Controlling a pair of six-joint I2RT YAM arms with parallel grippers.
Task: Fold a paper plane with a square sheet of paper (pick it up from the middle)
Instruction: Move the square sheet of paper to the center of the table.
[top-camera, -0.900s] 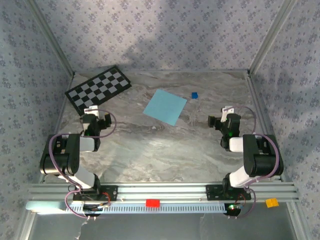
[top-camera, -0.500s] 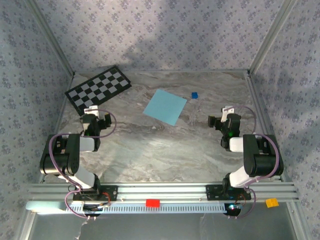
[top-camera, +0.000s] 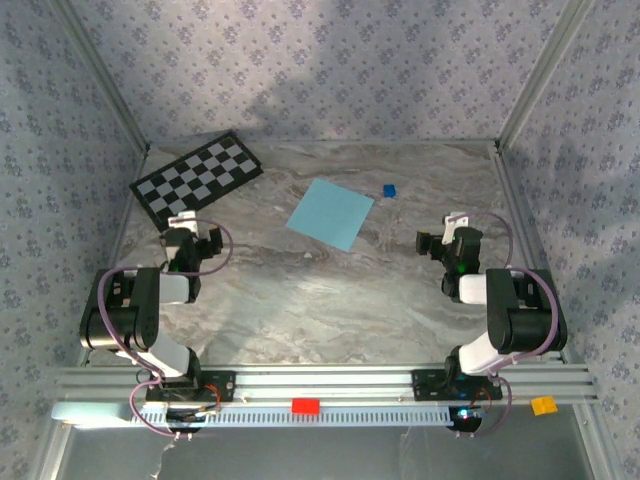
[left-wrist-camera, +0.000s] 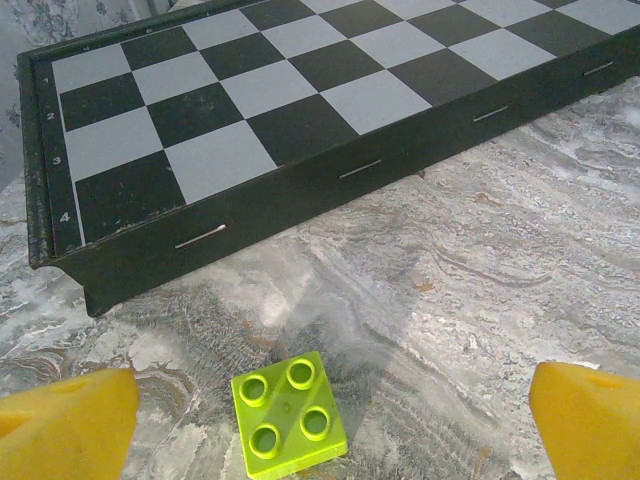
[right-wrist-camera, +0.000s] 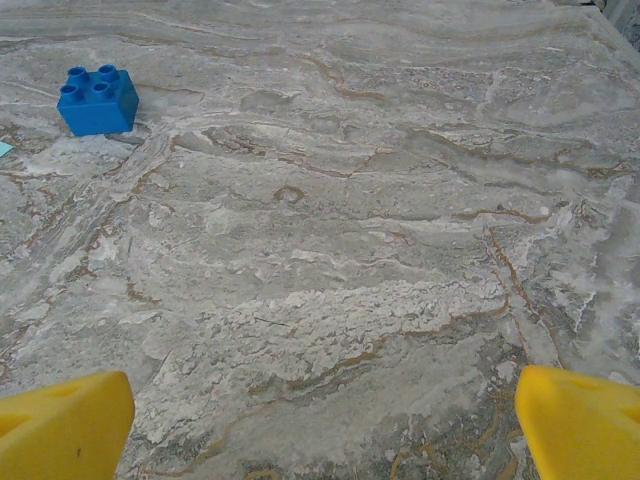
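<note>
The square sheet of paper (top-camera: 331, 213) is light sky-blue and lies flat and unfolded on the marble table, back of centre. A sliver of its corner (right-wrist-camera: 3, 149) touches the left edge of the right wrist view. My left gripper (top-camera: 190, 224) rests low at the left, well away from the sheet. It is open (left-wrist-camera: 328, 422), its yellow fingertips (left-wrist-camera: 65, 420) wide apart with nothing held. My right gripper (top-camera: 446, 229) sits at the right of the sheet, also apart from it and open (right-wrist-camera: 320, 425) over bare table. The paper plane is out of view.
A black-and-white checkerboard (top-camera: 197, 178) (left-wrist-camera: 300, 90) lies at the back left, just ahead of the left gripper. A lime-green brick (left-wrist-camera: 290, 417) sits on the table between the left fingers. A small blue brick (top-camera: 389, 189) (right-wrist-camera: 97, 100) lies right of the sheet. Patterned walls enclose the table.
</note>
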